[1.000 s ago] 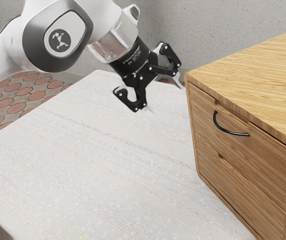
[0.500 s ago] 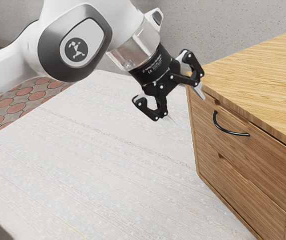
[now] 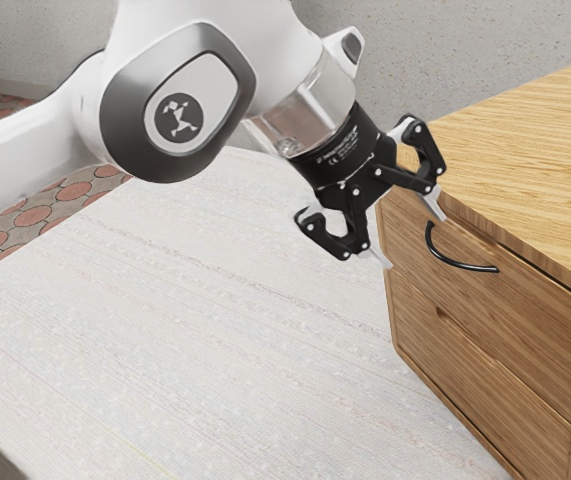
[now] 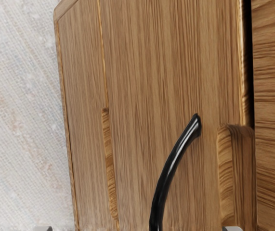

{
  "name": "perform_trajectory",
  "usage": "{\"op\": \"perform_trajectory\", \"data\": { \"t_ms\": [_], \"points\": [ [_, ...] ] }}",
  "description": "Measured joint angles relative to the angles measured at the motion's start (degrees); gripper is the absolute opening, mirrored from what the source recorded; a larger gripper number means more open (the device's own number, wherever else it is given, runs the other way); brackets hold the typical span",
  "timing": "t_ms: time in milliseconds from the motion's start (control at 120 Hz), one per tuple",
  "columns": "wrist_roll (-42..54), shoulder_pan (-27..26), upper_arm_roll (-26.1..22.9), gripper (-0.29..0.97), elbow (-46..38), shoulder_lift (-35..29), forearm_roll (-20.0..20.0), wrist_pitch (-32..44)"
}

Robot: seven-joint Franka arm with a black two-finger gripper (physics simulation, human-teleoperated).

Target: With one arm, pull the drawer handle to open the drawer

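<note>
Exterior view: tool (image 3: 412, 238) spread open just beside the drawer handle (image 3: 457, 260), seemingly not touching it.

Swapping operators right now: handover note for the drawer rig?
Hand: open, holding nothing, in front of the cabinet by the corner nearest the arm.
Handle: black bow on the upper drawer. It sits just past the hand toward the exterior view's right and is not gripped. The wrist view shows it straight ahead of the hand.
Done: hand brought close and roughly lined up.
Left: move in around the handle, shut on it, pull. The drawer looks flush with the cabinet front, so it is not opened yet.
Cabinet stands on the table.
</note>
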Motion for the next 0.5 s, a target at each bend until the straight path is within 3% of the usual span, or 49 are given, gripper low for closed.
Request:
{"op": "perform_trajectory", "data": {
  "t_ms": [500],
  "points": [
    [0.03,-3.41,-0.23,0.40,-1.30,0.65,-0.03,0.53]
  ]
}}
